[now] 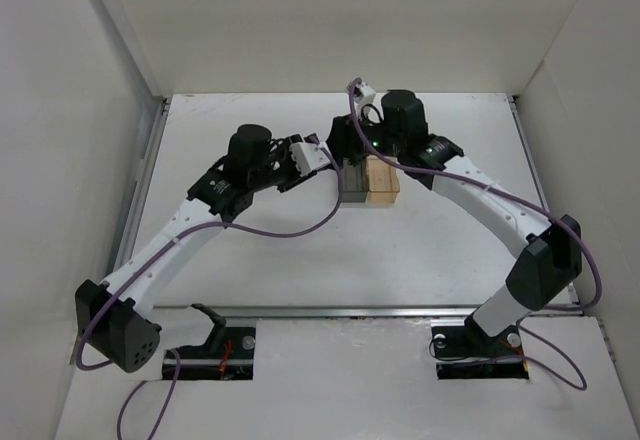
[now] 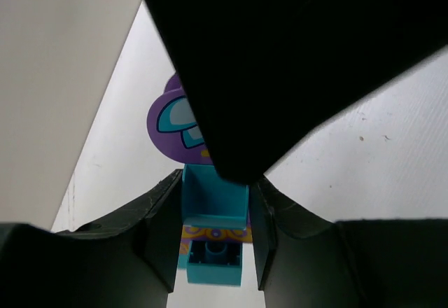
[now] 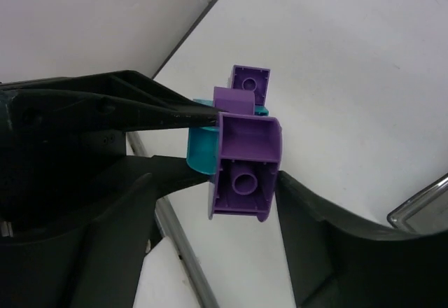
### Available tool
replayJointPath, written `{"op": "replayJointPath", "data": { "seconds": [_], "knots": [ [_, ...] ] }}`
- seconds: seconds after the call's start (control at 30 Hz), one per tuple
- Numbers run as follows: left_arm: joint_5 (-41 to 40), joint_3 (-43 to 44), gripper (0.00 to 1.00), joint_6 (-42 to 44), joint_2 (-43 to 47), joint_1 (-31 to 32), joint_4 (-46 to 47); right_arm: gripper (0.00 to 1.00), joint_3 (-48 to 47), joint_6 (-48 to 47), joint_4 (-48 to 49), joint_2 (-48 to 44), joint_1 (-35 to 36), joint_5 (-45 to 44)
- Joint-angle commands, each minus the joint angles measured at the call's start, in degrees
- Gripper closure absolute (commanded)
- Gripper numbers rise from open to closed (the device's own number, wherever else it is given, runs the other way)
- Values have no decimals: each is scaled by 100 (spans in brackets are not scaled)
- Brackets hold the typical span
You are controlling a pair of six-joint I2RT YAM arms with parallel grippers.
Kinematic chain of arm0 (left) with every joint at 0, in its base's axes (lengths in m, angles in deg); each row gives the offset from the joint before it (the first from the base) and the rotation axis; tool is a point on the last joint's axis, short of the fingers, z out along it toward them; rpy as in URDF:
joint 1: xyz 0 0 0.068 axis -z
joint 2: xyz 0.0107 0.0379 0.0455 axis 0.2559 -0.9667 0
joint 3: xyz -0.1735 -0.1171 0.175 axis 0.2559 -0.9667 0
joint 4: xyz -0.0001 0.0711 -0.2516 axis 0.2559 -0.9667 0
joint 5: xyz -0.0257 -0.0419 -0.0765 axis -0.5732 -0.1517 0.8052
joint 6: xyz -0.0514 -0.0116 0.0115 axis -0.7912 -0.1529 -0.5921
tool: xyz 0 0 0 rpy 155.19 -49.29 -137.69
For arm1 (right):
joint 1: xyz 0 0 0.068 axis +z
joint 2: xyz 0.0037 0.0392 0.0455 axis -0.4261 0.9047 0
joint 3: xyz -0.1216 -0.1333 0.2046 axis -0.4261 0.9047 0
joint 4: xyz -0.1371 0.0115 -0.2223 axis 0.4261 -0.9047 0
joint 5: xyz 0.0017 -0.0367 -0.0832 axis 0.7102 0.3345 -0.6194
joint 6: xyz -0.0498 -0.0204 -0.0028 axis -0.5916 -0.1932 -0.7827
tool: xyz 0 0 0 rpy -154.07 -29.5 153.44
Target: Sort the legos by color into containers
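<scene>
Left gripper (image 2: 215, 185) is clenched on a teal brick (image 2: 213, 213), which sits squarely between its jaws. Right gripper (image 3: 246, 168) is closing on a purple brick (image 3: 241, 182) between its jaws. Both grippers meet close by the bins (image 1: 383, 188).

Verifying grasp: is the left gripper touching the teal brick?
Touching. Left wrist view: the teal brick sits between the left gripper fingers, both sides flush against them, no gap.

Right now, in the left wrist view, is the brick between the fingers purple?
No, the brick clamped in the left gripper is teal.
</scene>
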Motion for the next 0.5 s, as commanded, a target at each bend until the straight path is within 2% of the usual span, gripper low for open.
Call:
{"op": "replayJointPath", "data": {
  "seconds": [0.0, 0.03, 0.1, 0.23, 0.33, 0.37, 0.4, 0.47],
  "knots": [
    [-141, 14, 100, -299, 215, 55, 513, 28, -340, 199, 230, 29, 63, 402],
    [-141, 14, 100, -352, 215, 55, 565, 38, -340, 200, 230, 29, 63, 402],
    [-193, 14, 100, -352, 328, 55, 565, 44, -340, 200, 230, 152, 63, 454],
    [-264, -179, 100, -484, 522, 55, 767, 46, -340, 200, 230, 284, 63, 515],
    [-264, -180, 100, -537, 522, 55, 820, 53, -392, 200, 230, 389, 63, 665],
    [-264, -180, 100, -615, 522, 55, 820, 58, -392, 200, 230, 390, 63, 718],
    [-264, -180, 100, -616, 522, 55, 820, 72, -453, 200, 230, 451, 63, 718],
    [-264, -180, 100, -669, 522, 55, 751, 90, -454, 200, 230, 451, 63, 780]
  ]
}}
